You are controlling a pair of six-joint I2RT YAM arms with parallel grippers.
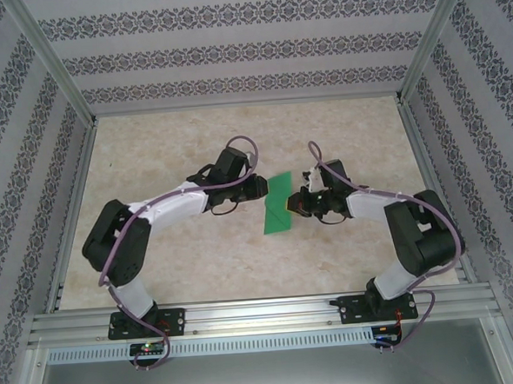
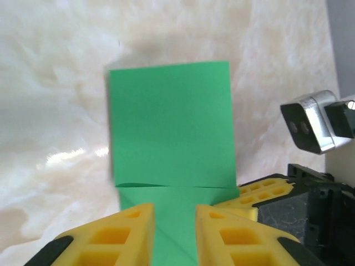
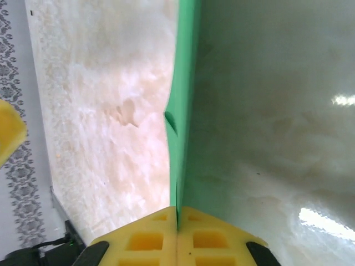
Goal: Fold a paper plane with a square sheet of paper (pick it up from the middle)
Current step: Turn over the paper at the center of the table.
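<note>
Paper (image 2: 169, 124) between left gripper (image 2: 173, 233) and right gripper (image 3: 177, 213)

One green sheet (image 1: 279, 206), two arms (image 1: 166, 206) (image 1: 388, 206), two hands (image 2: 173, 210) (image 3: 177, 209).

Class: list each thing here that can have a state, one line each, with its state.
green paper sheet: partly folded, creased across, one edge pinched.
left tool: open, paper showing between its fingers.
right tool: shut on the paper's edge.
</note>
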